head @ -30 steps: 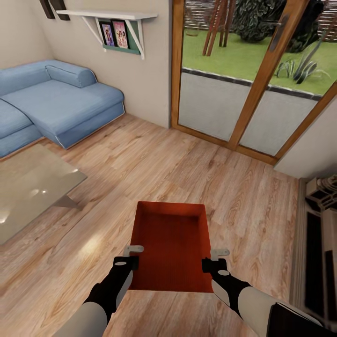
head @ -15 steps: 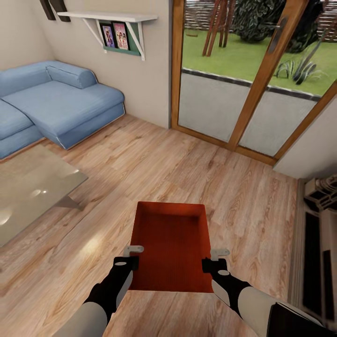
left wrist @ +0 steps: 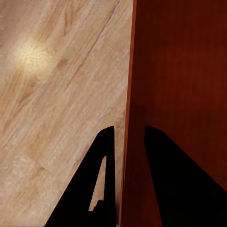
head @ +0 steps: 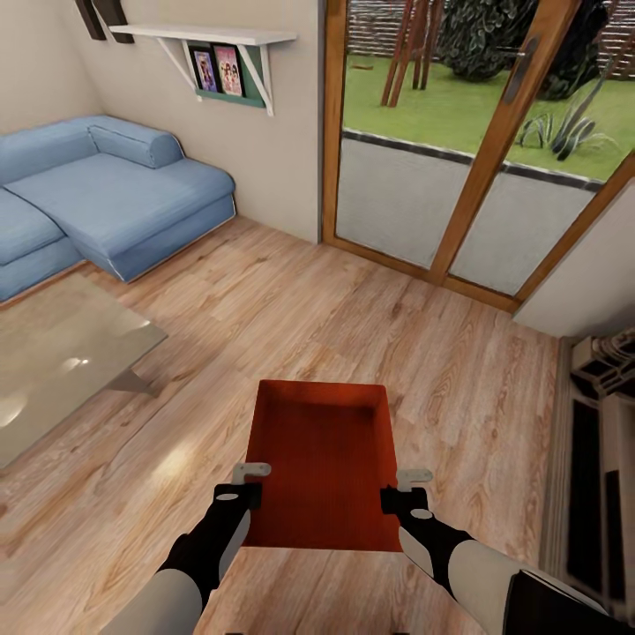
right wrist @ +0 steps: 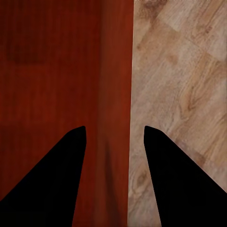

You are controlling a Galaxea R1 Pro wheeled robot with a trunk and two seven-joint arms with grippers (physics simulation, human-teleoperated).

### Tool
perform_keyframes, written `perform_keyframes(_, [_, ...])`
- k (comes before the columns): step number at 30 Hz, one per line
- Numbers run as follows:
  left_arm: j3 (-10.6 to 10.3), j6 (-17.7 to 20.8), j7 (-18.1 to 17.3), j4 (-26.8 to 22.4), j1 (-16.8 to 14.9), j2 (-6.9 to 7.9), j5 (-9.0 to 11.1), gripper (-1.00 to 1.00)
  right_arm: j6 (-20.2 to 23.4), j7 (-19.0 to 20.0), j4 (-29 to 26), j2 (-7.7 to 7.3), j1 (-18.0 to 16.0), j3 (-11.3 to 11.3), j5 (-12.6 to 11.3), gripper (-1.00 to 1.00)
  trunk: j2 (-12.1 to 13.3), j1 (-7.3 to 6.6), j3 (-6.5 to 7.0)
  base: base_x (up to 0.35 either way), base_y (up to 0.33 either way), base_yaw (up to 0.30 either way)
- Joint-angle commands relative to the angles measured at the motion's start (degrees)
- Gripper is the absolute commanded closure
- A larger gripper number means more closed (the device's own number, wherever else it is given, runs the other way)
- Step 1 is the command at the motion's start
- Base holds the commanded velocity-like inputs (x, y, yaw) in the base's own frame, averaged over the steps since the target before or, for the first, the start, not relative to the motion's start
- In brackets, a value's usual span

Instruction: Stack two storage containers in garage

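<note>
One orange-red open-top storage container (head: 324, 459) is carried low in front of me over the living room's light wood plank floor (head: 265, 309). My left gripper (head: 252, 481) clamps its left wall; in the left wrist view the left gripper (left wrist: 126, 137) has one dark finger on either side of that wall (left wrist: 142, 94). My right gripper (head: 402, 490) holds the opposite wall. In the right wrist view the right gripper (right wrist: 115, 130) straddles the wall (right wrist: 116, 71), with the fingertips spread wider than the wall itself. The bin is empty.
A blue sofa (head: 97, 190) stands at the far left and a glass table (head: 53, 362) at the near left. Wood-framed glass doors (head: 459, 176) ahead look onto a lawn. A dark cabinet (head: 595, 459) lines the right edge. A wall shelf (head: 212, 35) holds photos.
The whole picture has drifted slightly, so the camera has moved a little. The container and both grippers keep the same place in the view.
</note>
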Motion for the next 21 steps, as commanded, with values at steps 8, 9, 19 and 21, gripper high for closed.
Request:
perform_keyframes(8, [-0.1, 0.5, 0.4, 0.4, 0.0, 0.05, -0.3, 1.0, -1.1, -0.1, -0.2, -0.03, 0.0, -1.0, 0.6, 1.0, 3.2, -1.75, 1.39, 0.0, 0.0, 0.0])
perform_keyframes(9, [-0.1, 0.5, 0.4, 0.5, 0.0, 0.05, -0.3, 1.0, -1.1, -0.1, -0.2, -0.03, -0.1, -1.0, 0.6, 1.0, 3.6, -1.97, 1.57, 0.0, 0.0, 0.0])
perform_keyframes(19, [-0.1, 0.5, 0.4, 0.4, 0.0, 0.05, -0.4, 1.0, -1.1, -0.1, -0.2, -0.03, -0.1, -1.0, 0.6, 1.0, 7.6, -4.16, 3.37, 0.0, 0.0, 0.0])
perform_keyframes(21, [-0.1, 0.5, 0.4, 0.3, 0.0, 0.05, -0.5, 1.0, -1.1, -0.1, -0.2, -0.03, 0.0, -1.0, 0.6, 1.0, 8.4, -4.6, 3.73, 0.0, 0.0, 0.0])
